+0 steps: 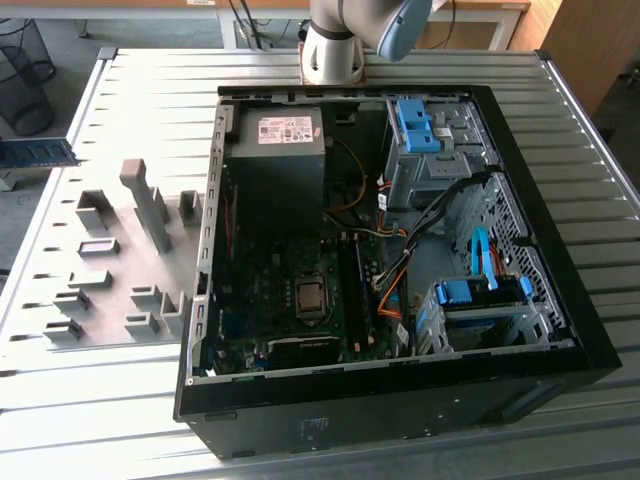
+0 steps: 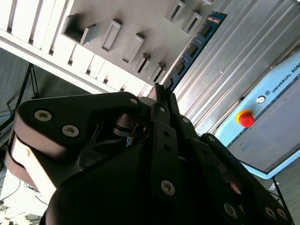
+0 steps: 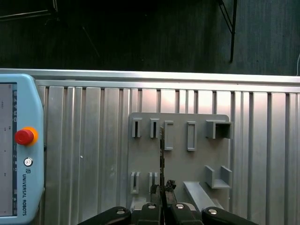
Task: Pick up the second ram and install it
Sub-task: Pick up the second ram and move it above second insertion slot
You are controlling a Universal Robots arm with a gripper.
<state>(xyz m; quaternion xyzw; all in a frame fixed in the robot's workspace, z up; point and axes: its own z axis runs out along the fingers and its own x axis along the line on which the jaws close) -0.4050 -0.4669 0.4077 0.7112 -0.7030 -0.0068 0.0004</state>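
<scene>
The black tool (image 3: pixel 162 186) is pressed together on one end of the second ram (image 3: pixel 161 150), a thin flat blue-green circuit-board stick with small dark chips. In the first wrist view the stick shows edge-on as a dark sliver reaching out from between the fingertips. In the second wrist view the tool (image 2: pixel 159 93) pinches the same second ram (image 2: pixel 192 49), whose broad face with its row of chips runs away from the fingers.

Behind the stick in both wrist views lies a flat grey plastic fixture plate (image 3: pixel 180 157) with raised slotted blocks. Whether the stick touches the plate cannot be told. The plate rests on a ribbed silver metal surface (image 3: pixel 93 140). On that surface, well apart from the plate, lies a light blue teach pendant (image 3: pixel 14 187) with a round red button (image 3: pixel 24 136).

In the exterior view the second ram (image 1: pixel 42 152) sits at the exterior view's left edge, beyond the fixture plate (image 1: pixel 110 215). It is well apart from the open black computer case (image 1: pixel 380 395), which stands on the surface (image 1: pixel 160 90) to the exterior view's right.
</scene>
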